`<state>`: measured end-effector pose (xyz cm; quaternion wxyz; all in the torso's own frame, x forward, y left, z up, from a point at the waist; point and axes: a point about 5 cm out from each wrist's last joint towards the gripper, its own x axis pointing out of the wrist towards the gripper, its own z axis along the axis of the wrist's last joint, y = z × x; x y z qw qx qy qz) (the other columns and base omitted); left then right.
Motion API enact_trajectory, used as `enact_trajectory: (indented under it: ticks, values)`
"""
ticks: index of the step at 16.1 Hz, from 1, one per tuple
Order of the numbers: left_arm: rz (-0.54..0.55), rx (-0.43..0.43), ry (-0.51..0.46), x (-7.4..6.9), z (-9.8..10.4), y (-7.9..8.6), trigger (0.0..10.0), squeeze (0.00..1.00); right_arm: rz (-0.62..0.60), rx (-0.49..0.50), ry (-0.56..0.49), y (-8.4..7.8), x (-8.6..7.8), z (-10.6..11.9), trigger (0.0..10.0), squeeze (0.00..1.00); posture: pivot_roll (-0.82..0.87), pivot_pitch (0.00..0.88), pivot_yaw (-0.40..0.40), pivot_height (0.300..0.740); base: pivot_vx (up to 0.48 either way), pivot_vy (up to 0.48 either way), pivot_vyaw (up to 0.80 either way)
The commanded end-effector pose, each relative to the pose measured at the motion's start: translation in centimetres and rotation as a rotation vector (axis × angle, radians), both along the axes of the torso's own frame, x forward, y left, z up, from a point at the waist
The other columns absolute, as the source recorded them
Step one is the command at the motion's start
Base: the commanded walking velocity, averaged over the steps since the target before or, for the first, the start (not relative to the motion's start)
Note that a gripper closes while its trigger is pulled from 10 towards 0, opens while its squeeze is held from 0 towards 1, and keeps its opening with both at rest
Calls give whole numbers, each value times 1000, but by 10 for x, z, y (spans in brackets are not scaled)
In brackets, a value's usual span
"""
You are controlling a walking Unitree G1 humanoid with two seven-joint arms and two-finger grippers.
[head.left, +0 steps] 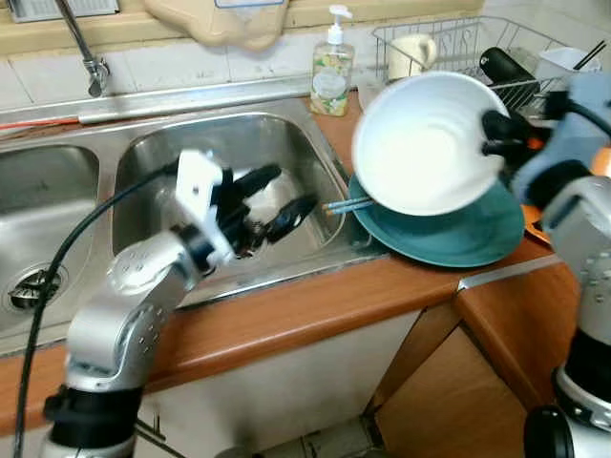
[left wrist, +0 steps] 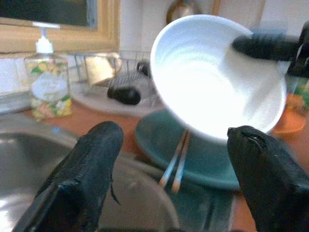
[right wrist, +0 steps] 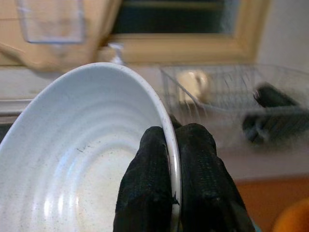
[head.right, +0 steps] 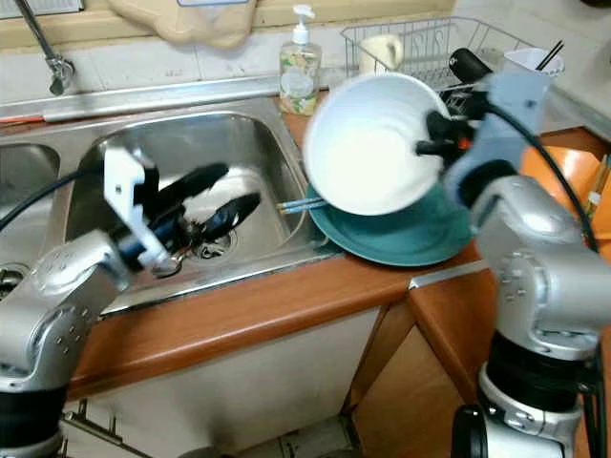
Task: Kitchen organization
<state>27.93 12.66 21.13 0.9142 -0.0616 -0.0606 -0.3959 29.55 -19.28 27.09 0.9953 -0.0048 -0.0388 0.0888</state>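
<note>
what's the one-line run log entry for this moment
right gripper: shut on white bowl rim, tilted above teal plate | left gripper: open over sink | chopsticks on plate

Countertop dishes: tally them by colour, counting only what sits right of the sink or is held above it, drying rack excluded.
White: 1, the bowl pinched by its rim in the right gripper
Teal: 1, the plate under it
Orange: 1, a dish at the far right, partly hidden
Total: 3
</note>
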Motion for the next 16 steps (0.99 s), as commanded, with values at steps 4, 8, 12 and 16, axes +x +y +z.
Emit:
enact_trajectory:
  ticks: [4,8,12,16]
  values:
    - [-8,-92,30,8,6,-6,10000,0,153,-145,-218,31,-11,22,0,0,-120,0,20,740,0,0,0]
    - [66,-105,71,18,0,-4,10000,0,271,-40,-300,47,-20,26,0,0,-120,0,29,740,0,0,0]
    - [144,-126,83,28,-2,3,392,0,353,14,-305,55,-26,23,0,0,-116,0,28,740,0,0,0]
    - [139,-170,92,30,-2,1,0,0,373,51,-299,58,-27,20,0,0,-114,0,32,740,0,0,0]
